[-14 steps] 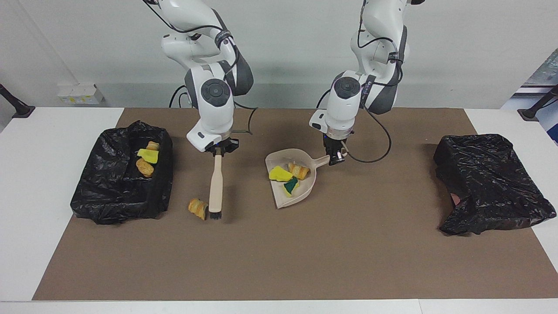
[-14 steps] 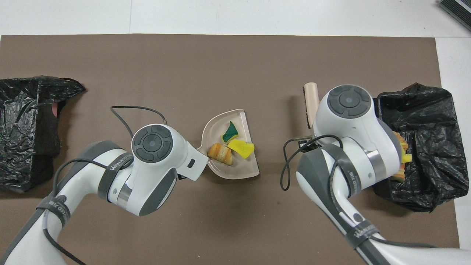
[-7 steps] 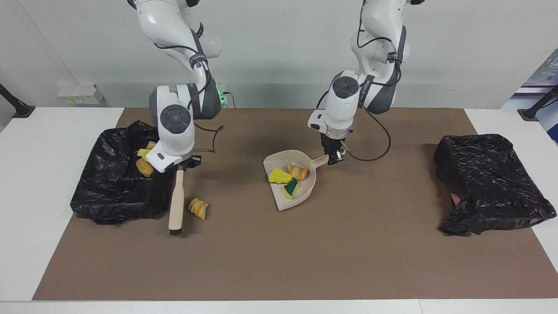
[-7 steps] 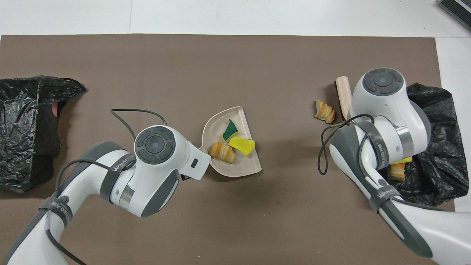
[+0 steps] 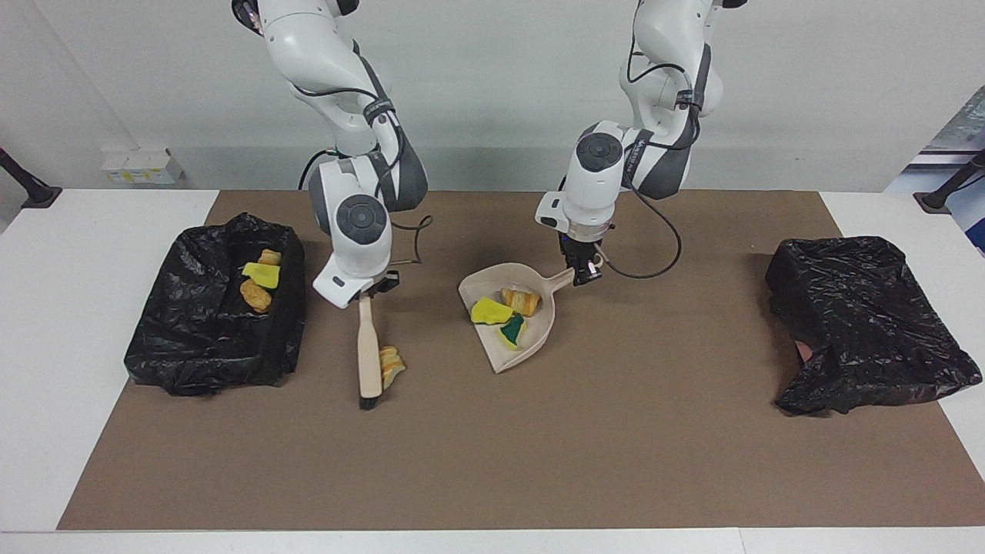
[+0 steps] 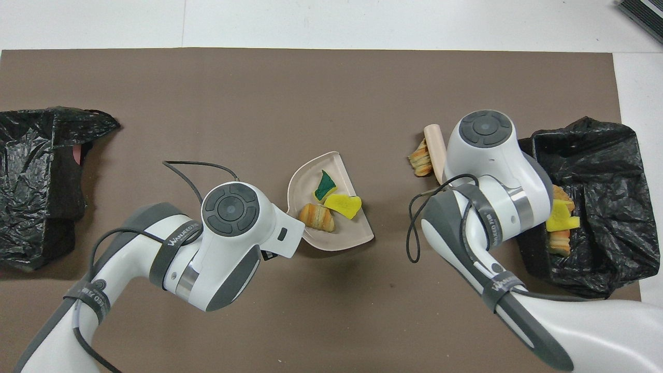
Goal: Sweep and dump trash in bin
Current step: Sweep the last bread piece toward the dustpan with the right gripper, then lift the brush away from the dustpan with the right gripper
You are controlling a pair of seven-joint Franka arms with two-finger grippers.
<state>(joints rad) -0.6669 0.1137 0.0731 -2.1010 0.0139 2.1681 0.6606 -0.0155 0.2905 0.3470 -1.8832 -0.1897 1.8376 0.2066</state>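
Brown mat (image 5: 539,446) covers white table (image 5: 69,323); pale wall above.

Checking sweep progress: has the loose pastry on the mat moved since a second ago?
Yes. The pastry lump, touching the brush, has shifted away from the open bin toward the dustpan.

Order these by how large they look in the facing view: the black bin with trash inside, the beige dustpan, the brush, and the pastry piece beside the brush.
1. Black bin, clearly largest.
2. Beige dustpan.
3. Brush, long but thin; its rank against the dustpan is uncertain.
4. Pastry piece, smallest.
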